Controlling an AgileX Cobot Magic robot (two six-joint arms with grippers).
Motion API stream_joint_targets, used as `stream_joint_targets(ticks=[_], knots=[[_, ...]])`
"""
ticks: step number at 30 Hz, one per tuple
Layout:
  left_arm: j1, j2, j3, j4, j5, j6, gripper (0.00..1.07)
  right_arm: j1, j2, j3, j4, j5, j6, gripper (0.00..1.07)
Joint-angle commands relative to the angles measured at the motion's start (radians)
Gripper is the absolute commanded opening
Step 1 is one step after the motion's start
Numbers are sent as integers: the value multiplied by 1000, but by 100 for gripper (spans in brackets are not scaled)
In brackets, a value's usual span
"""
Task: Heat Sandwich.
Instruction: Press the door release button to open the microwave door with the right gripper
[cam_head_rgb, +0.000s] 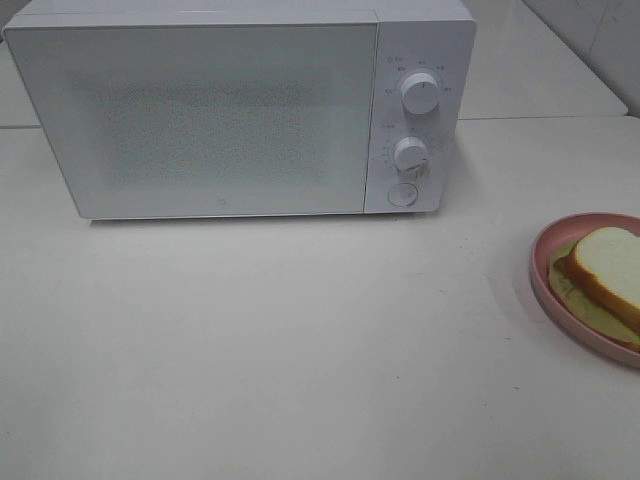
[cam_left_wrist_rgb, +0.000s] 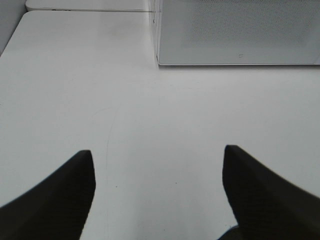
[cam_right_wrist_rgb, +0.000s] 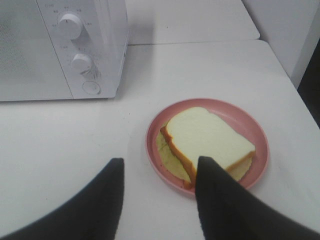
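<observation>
Sandwich is lying just ahead of the right gripper, jaws apart; left gripper, also apart, is sitting farther off

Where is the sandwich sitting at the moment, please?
In the exterior high view, the sandwich lies on the pink plate at the far right of the table, forward and right of the closed white microwave.

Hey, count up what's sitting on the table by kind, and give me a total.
microwave: 1
plate: 1
sandwich: 1
Total: 3
</observation>
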Motion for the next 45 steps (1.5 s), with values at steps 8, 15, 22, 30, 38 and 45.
stream_joint_targets(ticks=[8,15,22,30,38,45], knots=[[4,-23,2,-1,-4,-2,68,-2,23,17,7,-260,0,45],[4,-23,2,-1,-4,-2,68,-2,92,65,8,-501,1,26],[4,-23,2,-1,-4,-2,68,-2,149,103,34,-659,1,12],[4,-23,2,-1,-4,-2,68,16,254,103,34,-777,7,0],[4,-23,2,-1,-4,-2,68,128,474,103,34,-898,34,0],[4,-23,2,-1,-4,-2,68,138,640,103,34,-1053,204,0]])
